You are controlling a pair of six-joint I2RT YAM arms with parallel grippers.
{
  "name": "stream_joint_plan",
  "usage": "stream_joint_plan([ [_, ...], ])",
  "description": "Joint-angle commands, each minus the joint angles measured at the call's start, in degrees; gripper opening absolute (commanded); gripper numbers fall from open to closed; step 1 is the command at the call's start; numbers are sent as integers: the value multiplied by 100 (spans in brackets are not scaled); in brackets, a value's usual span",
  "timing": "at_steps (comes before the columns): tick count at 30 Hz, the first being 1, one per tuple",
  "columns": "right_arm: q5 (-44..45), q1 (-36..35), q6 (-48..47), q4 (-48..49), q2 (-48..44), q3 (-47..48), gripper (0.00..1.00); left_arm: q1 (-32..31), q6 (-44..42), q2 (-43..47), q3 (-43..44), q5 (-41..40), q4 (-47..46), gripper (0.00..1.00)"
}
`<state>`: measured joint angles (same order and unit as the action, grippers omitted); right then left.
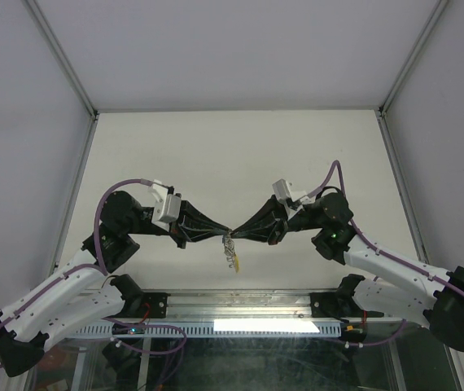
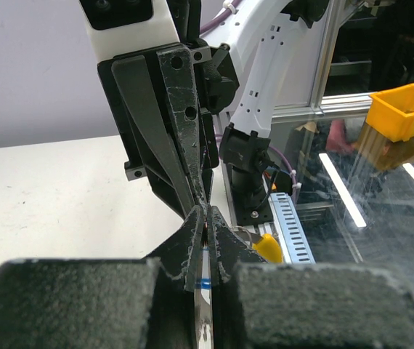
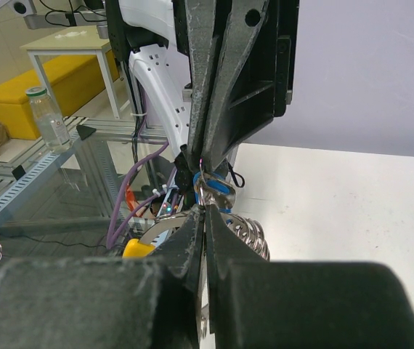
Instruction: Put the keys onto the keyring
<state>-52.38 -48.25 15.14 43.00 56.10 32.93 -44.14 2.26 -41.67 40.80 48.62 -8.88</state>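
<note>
Left wrist view: yellow bin, contents hidden. Both arms stretch inward, tips meeting; left gripper pinches blue-headed key, right gripper pinches keyring just beside.

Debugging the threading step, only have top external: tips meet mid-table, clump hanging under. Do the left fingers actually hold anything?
Observer: Yes. Left wrist shows the left fingers shut on a thin silver blade with a blue band, apparently the blue-headed key.
Operator: Where's the keyring?
Observer: Right wrist shows the keyring, ribbed silver coils, hanging just beyond the shut right fingers, beside the blue key head.
Operator: Right fingers holding it?
Observer: Cannot tell. Right wrist shows only a thin pale sliver between them, too blurred to name.
</note>
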Motion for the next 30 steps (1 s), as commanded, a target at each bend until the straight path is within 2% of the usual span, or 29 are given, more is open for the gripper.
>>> stream_joint_plan([
  [1, 71, 0, 54, 367, -29, 159, 0, 55, -29, -25, 251, 213, -149, 0],
  [11, 162, 8, 55, 244, -26, 188, 0, 55, -29, -52, 271, 284, -148, 0],
  [30, 278, 184, 379, 608, -194, -40, 0, 52, -77, -18, 296, 340, -72, 0],
])
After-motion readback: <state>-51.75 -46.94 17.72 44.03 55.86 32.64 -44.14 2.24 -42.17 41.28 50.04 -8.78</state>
